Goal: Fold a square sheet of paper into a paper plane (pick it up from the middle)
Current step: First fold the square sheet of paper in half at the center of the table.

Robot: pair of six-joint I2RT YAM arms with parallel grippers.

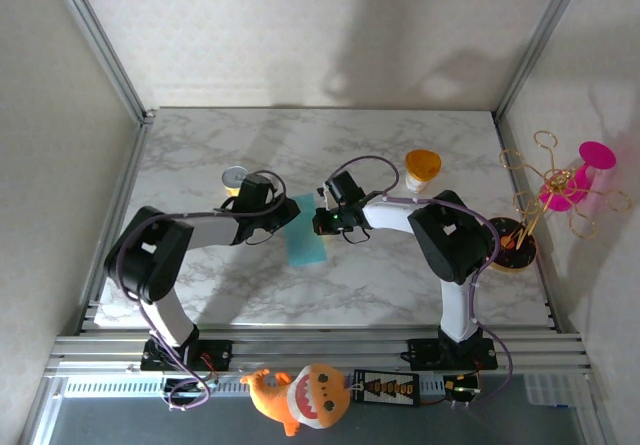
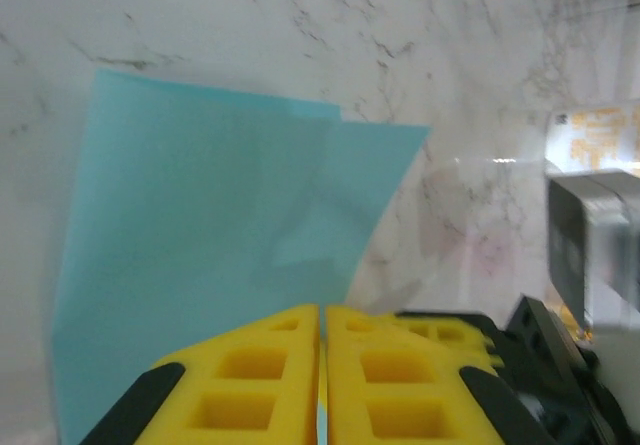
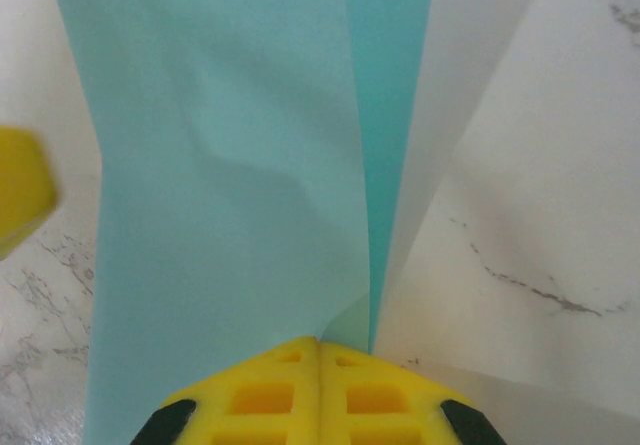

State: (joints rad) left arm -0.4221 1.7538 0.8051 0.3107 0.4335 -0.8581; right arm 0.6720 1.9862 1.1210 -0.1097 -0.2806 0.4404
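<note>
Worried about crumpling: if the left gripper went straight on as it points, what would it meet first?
The left gripper is slightly open by the thin teal-blue paper sheet; ahead lies that sheet, then probably the marble tabletop.

Marbled white tabletop (image 1: 400,285). Small lidded can (image 1: 235,177) at rear left and orange cup (image 1: 422,162) at rear right, well apart. Gold wire stand (image 1: 545,180) at right edge bears a pink glass (image 1: 597,155). Orange plush toy (image 1: 298,393) on near rail.

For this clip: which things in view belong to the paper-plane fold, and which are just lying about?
In the job: teal paper sheet, partly folded; left fingers, slightly open, and right fingers, shut on it.
Lying about: orange cup, small can, gold wire rack, pink cup, plush toy.
</note>
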